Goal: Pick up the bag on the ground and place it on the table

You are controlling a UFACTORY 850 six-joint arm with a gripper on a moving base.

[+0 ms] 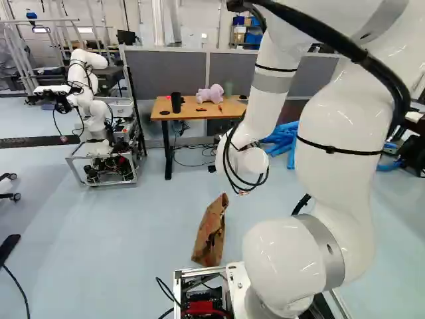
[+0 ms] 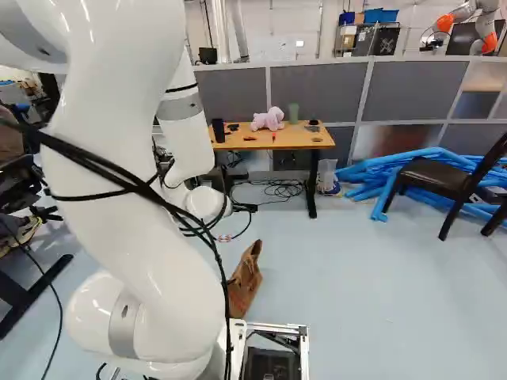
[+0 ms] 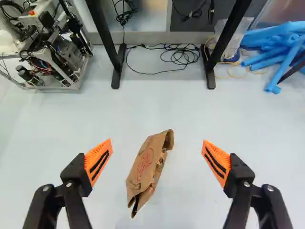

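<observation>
A crumpled brown paper bag lies on the floor just ahead of the base, also seen in the right base view. In the wrist view my gripper stands wide open, and the bag shows below it, between the two spread orange-padded fingers and untouched by them. From the base views the gripper cannot be made out clearly around the white wrist. The wooden table stands beyond the bag against the grey partition; only its black legs and feet show in the wrist view.
The tabletop holds a pink plush toy, a black cup and small items. Cables lie under it. Another robot stands left of the table, blue tubes and a dark chair to its right.
</observation>
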